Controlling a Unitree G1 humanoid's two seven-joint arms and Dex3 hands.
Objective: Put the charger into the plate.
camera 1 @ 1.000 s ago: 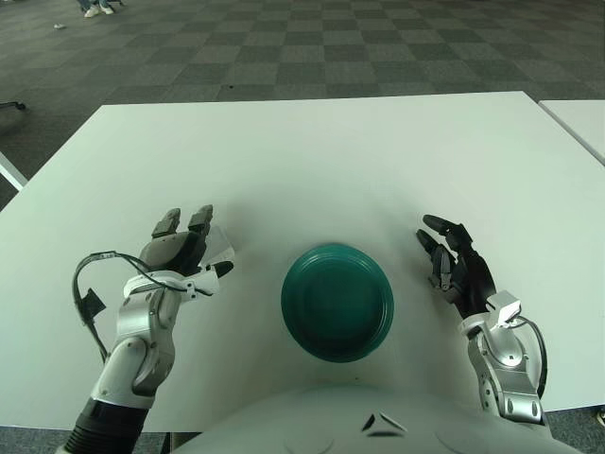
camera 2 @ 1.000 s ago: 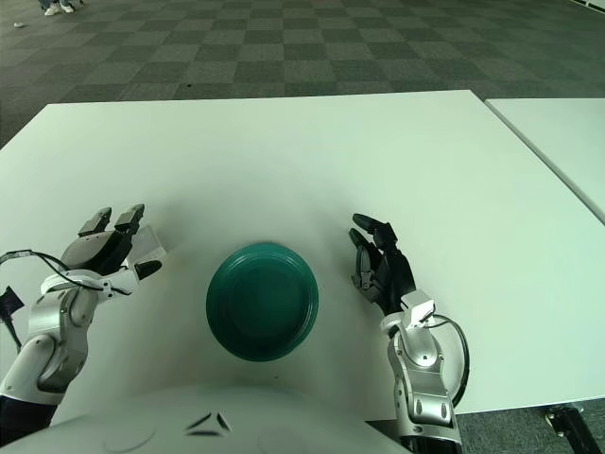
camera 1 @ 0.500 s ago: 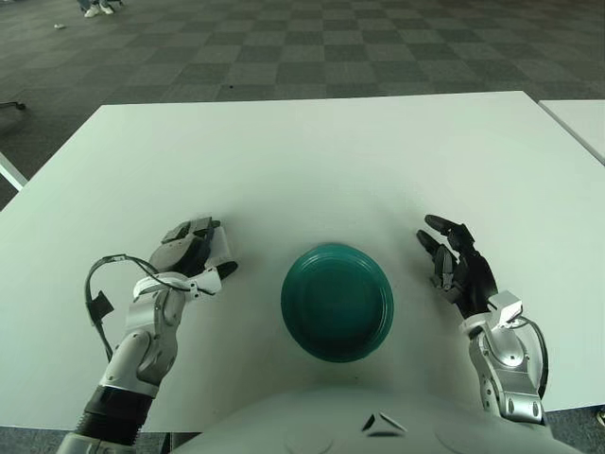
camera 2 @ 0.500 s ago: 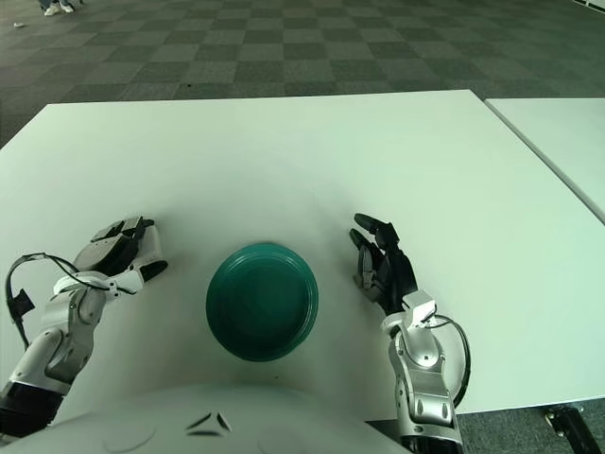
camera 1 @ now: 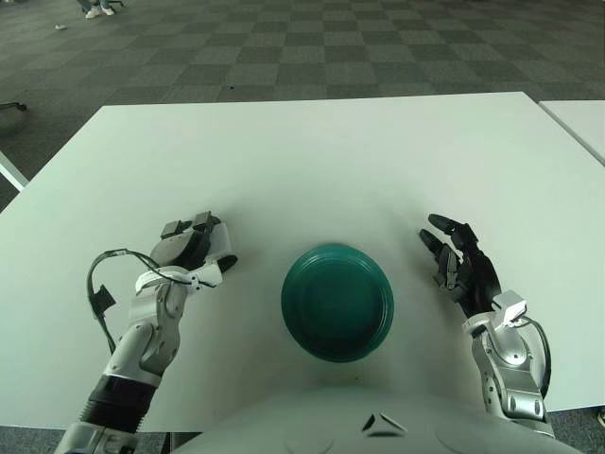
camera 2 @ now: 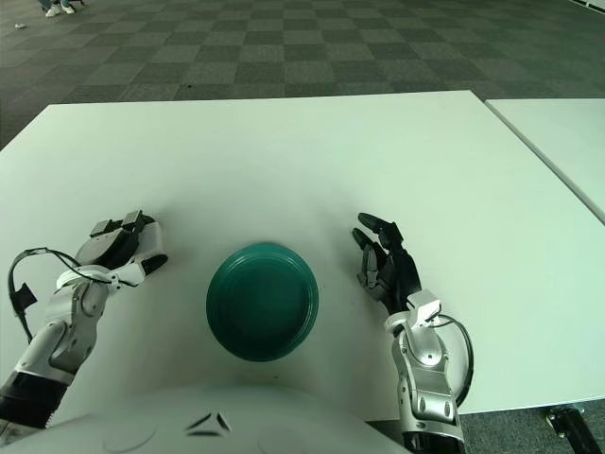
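Observation:
A small white charger (camera 1: 224, 245) lies on the white table (camera 1: 312, 161) just left of the empty round green plate (camera 1: 337, 301). My left hand (camera 1: 203, 247) is down on the charger, fingers over its far side and thumb on its near side, closing around it. Most of the charger is hidden by the fingers. My right hand (camera 1: 452, 257) hovers over the table right of the plate, fingers spread and empty.
A second white table (camera 1: 581, 123) stands at the far right with a gap between. A black cable (camera 1: 99, 284) loops off my left wrist. Dark checkered floor lies beyond the table's far edge.
My left hand has come down from above the charger onto it and its fingers are curling around it. The right hand and the plate have hardly moved.

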